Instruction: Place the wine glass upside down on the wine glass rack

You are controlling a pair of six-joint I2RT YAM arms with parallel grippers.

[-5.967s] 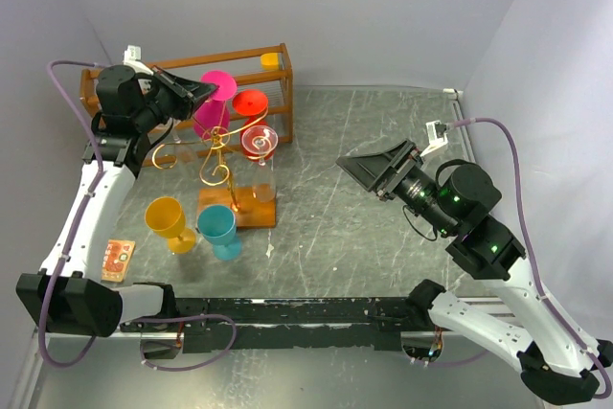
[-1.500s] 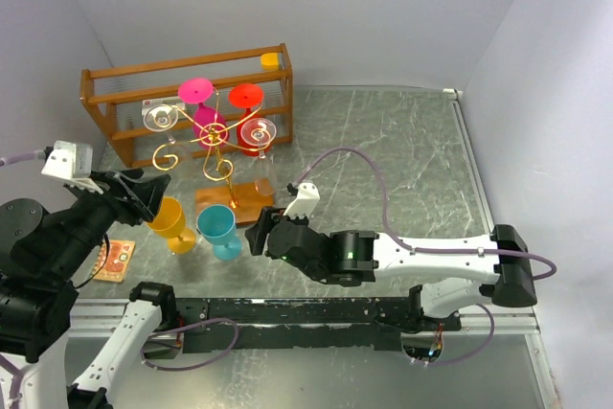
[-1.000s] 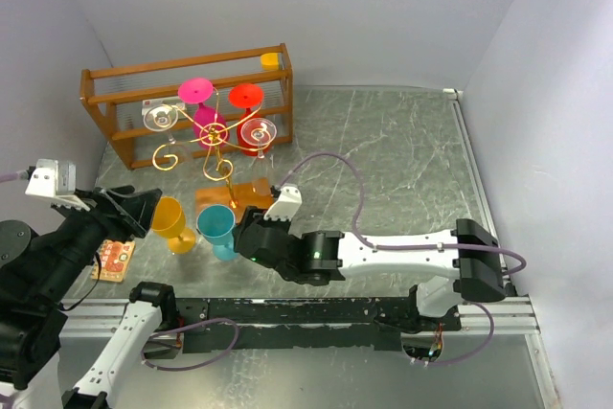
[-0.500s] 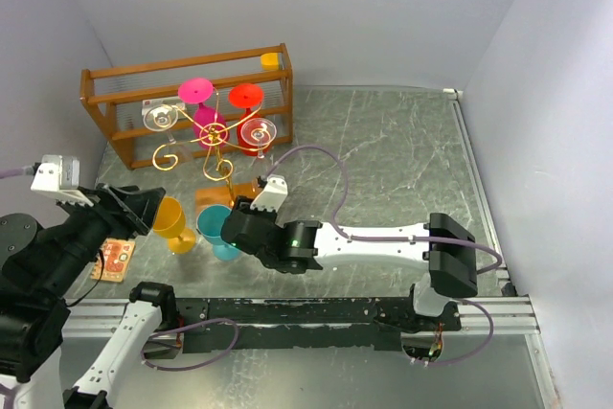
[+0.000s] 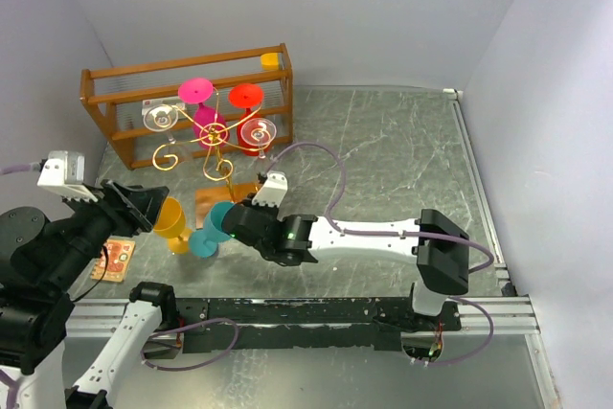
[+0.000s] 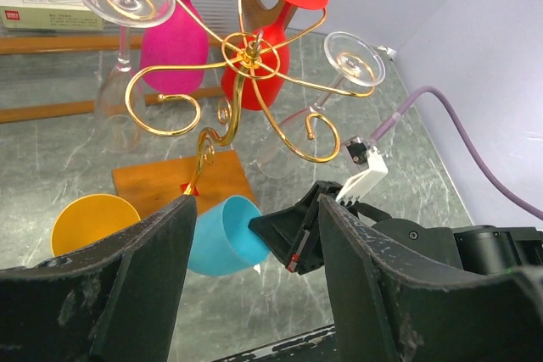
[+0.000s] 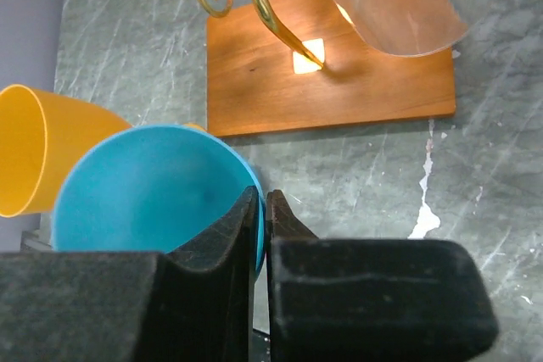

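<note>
Just in front of the wooden base of the wine glass rack, the blue wine glass is held tilted by the right pincer, close beside a yellow glass. Only the right wrist view shows the grip: the right pincer is pinched nearly shut on the rim, one finger inside the bowl and one outside. From above, the arm hides that pinch, but the lean shows. The stem runs from the foot at the near left up to the bowl, mouth turned toward the pincer. Whether the foot touches the worktop I cannot tell. The left wrist view adds pink, red and clear glasses hanging bowl-down. The left pincer hangs wide open, holding nothing.
</note>
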